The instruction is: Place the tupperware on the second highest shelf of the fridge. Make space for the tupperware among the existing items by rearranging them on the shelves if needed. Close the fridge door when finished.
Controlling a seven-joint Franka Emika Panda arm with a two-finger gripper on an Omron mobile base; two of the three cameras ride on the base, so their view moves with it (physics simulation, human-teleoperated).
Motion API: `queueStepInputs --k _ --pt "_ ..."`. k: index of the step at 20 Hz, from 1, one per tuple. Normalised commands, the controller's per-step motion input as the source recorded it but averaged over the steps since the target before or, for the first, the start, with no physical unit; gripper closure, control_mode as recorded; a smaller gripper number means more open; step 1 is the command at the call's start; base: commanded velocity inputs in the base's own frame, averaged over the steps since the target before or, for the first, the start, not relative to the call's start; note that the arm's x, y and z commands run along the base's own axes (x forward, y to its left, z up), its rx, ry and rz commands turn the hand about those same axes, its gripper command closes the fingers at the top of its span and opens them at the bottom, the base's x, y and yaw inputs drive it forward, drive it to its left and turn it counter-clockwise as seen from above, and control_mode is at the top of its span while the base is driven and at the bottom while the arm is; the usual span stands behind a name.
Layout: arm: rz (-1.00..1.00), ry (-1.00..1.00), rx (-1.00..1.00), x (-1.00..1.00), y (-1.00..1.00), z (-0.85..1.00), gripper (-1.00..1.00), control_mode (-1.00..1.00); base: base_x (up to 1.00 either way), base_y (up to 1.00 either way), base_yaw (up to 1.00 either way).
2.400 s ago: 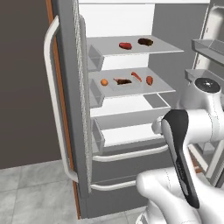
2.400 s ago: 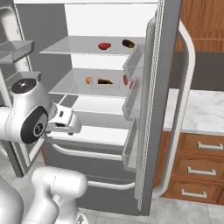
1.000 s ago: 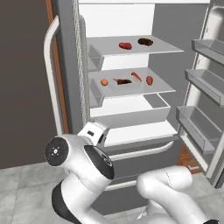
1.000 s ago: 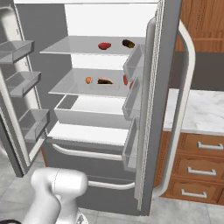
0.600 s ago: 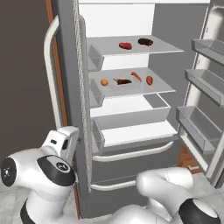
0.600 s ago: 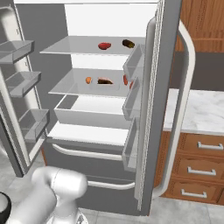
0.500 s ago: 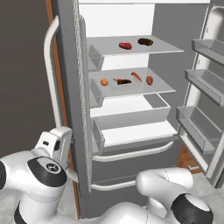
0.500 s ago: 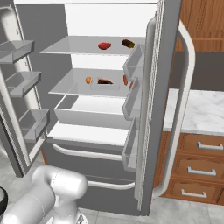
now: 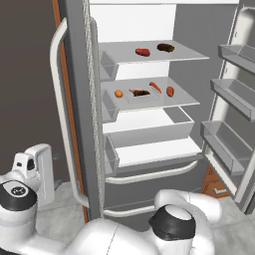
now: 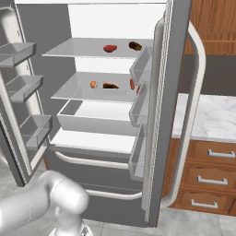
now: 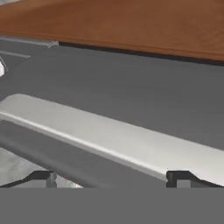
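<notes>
Two lumps point(image 9: 142, 52) on the top shelf point(image 9: 189, 55), one tupperware point(image 9: 140, 94), three right-door bins point(image 9: 234, 52).

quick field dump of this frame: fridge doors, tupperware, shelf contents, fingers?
fridge: both doors open
tupperware: on second highest shelf, centre, dark piece inside
same shelf: orange lump left of tray, two red lumps right of it
top shelf: red lump, dark lump
fingers: spread apart, holding nothing, close to door handle

My glossy white, rounded arm point(image 9: 124, 234) has bulbous links, black circular joint caps, and a boxy white pincer point(image 11: 112, 178) with small dark tips.
</notes>
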Motion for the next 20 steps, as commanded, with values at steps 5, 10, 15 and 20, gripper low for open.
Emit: queueStepInputs --k 5,10,15,20 --pt "0.0 0.02 -0.15 0.44 0.21 -0.4 -1.0 -1.0 0.0 0.0 0.0" --pt "0.0 0.01 -0.13 0.36 0.07 -0.41 -1.0 -1.0 0.0 0.0 0.0" --pt "0.0 0.08 -0.1 0.54 0.0 -0.22 -1.0 -1.0 0.0 0.0 0.0" --pt "0.0 0.12 -0.11 0.55 -0.09 -0.2 -1.0 -1.0 0.0 0.0 0.0"
